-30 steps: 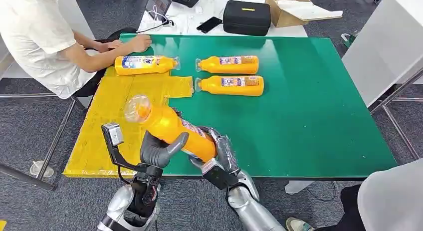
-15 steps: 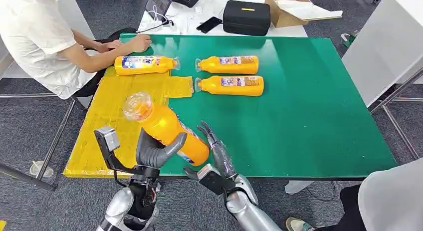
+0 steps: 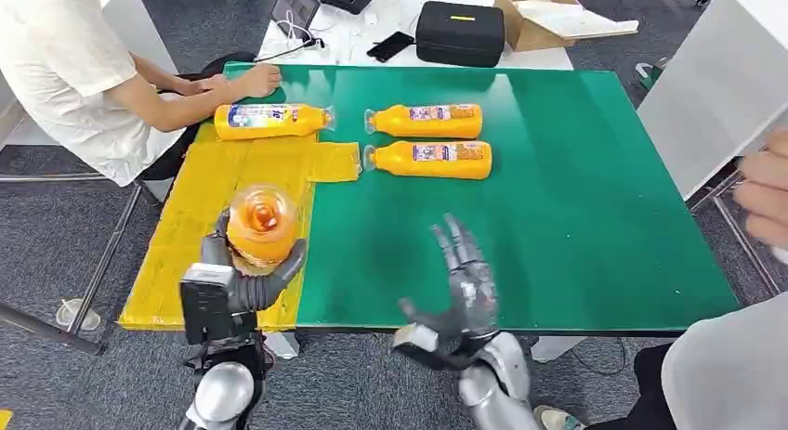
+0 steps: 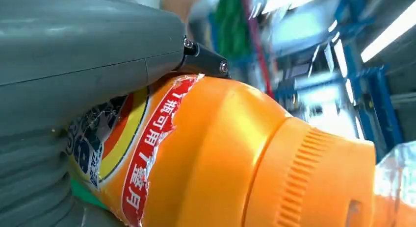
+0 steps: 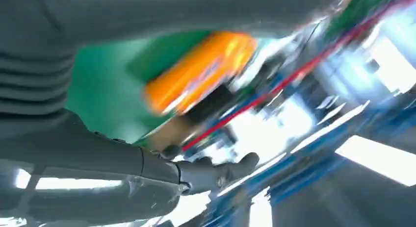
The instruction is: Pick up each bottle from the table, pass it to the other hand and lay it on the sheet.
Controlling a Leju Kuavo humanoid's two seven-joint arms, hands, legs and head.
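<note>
Handoff's done since a second ago: my right hand (image 3: 462,291) has let go and pulled away, fingers spread, and my left hand (image 3: 243,274) grips the bottle (image 3: 263,225) above the yellow sheet (image 3: 190,228). Next I lay it flat there. Green desk (image 3: 576,188), a person seated alongside, grey carpet.

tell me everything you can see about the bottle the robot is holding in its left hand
The held bottle is orange plastic with a ribbed orange cap under clear wrap and a torn red, yellow and blue label bearing Chinese print. The left hand grips its body, cap end tipped toward the head camera. It hangs above the yellow sheet near the table's front edge, touching nothing else.
</note>
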